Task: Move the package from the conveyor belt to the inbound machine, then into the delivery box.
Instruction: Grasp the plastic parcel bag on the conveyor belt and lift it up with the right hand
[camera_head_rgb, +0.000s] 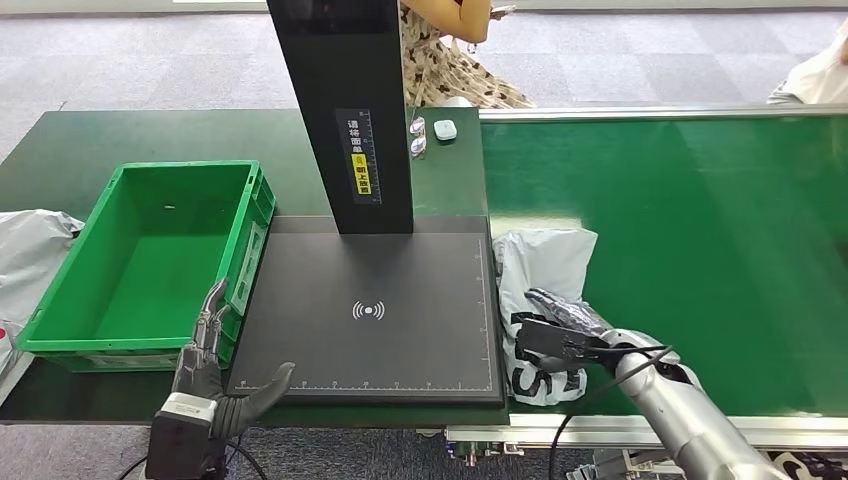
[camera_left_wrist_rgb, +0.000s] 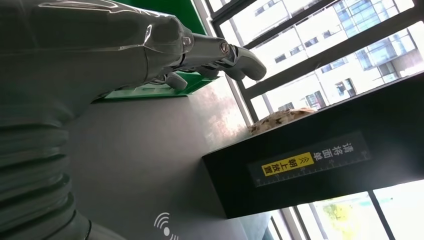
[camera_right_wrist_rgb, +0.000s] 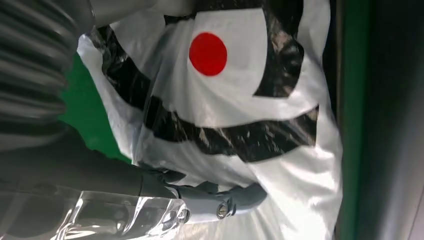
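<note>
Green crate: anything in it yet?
No. In the head view the green crate shows a bare floor; the package lies on the conveyor belt.

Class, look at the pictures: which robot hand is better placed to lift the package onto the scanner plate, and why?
The right robot hand. It already rests on the white package at the belt's end, beside the scanner plate. The left robot hand is across the plate, by the green crate.

Glossy crinkled plastic package (camera_head_rgb: 545, 290), matt black scanner plate (camera_head_rgb: 400, 300), smooth green plastic crate (camera_head_rgb: 60, 335), shiny green belt (camera_head_rgb: 700, 230)
</note>
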